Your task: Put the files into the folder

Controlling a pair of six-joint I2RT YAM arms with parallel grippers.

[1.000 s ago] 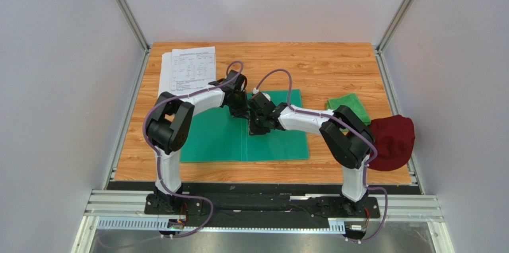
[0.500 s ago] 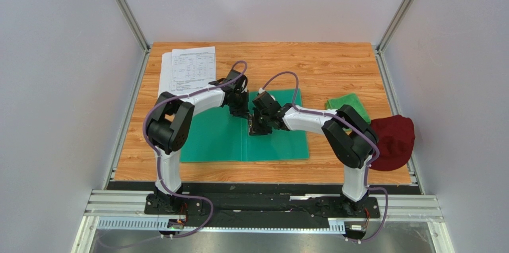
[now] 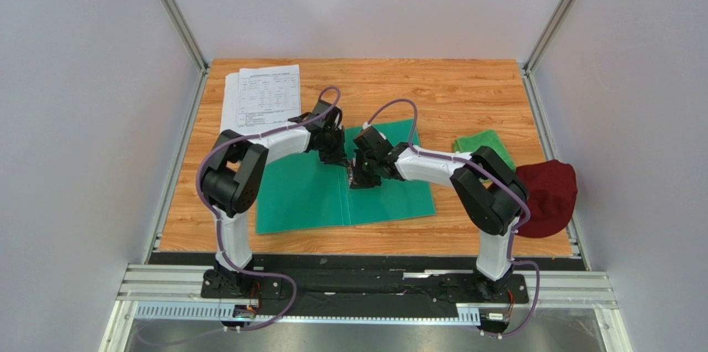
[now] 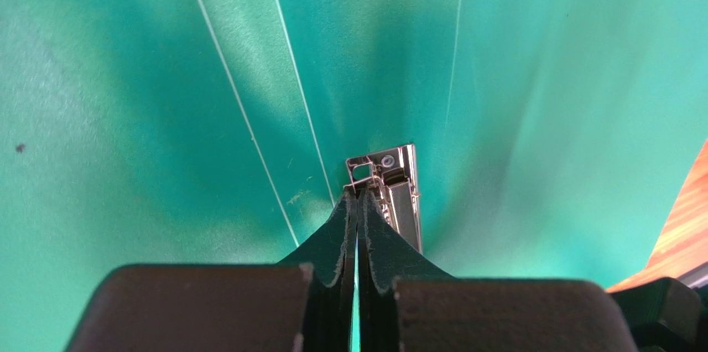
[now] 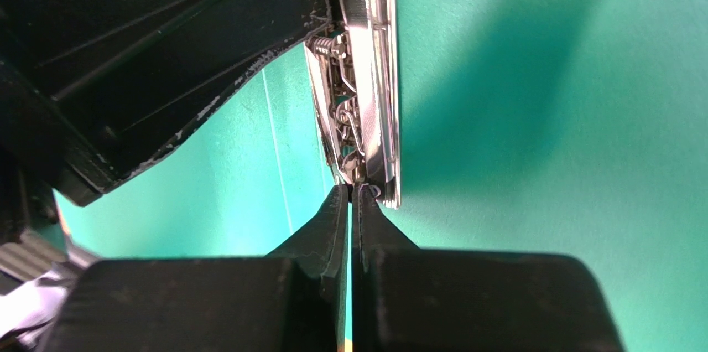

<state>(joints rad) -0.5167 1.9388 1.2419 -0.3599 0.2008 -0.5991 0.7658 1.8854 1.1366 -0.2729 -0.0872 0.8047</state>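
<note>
The teal folder (image 3: 299, 194) lies open and flat on the wooden table, with a metal clip (image 4: 397, 194) along its spine. My left gripper (image 3: 341, 158) is shut with its tips (image 4: 358, 193) pinching the far end of the clip. My right gripper (image 3: 356, 176) is shut with its tips (image 5: 352, 192) pinching the clip's near end (image 5: 374, 78). The two grippers face each other over the spine. The left gripper's black body also shows in the right wrist view (image 5: 149, 53). The files (image 3: 262, 96), printed white sheets, lie at the back left of the table, apart from the folder.
A bright green folded cloth (image 3: 486, 146) lies to the right of the folder. A dark red cap (image 3: 544, 194) sits at the table's right edge. Grey walls and metal frame rails enclose the table on three sides.
The folder has turned slightly, its right half swinging toward the back. Both grippers stayed shut at the clip, and the right gripper moved a little to the right.
</note>
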